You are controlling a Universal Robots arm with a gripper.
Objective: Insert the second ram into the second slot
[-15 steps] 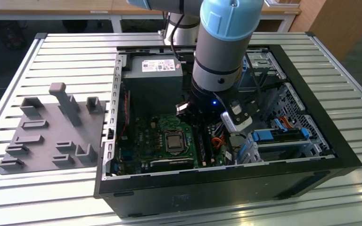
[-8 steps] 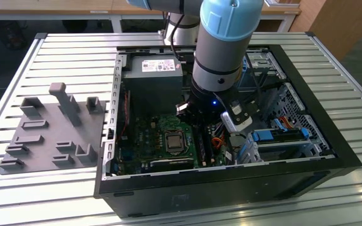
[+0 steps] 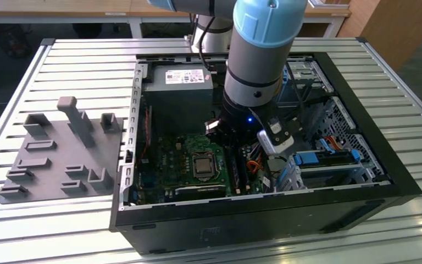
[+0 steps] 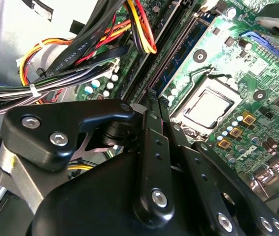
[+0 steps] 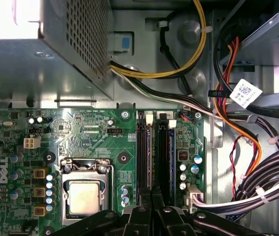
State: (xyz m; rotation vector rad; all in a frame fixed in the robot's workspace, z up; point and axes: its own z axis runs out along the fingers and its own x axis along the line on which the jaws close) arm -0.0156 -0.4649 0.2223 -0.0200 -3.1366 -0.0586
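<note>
Hovering over slots | fingers closed; second ram seated

Green motherboard, dark-blue ram, black hand, grey ribbed table

Exterior view: even, diffuse light; soft sheen along slatted table; interior of computer case dim, arm shading motherboard; small blue LED glow on wrist. First wrist view: strong blown-out glare on power supply corner, board well lit, sharp centre, slight bending of straight lines twd edges. Second wrist view: bright on board, specular spots on gripper screws; near linkage soft, cable bundle moderately sharp.
</note>
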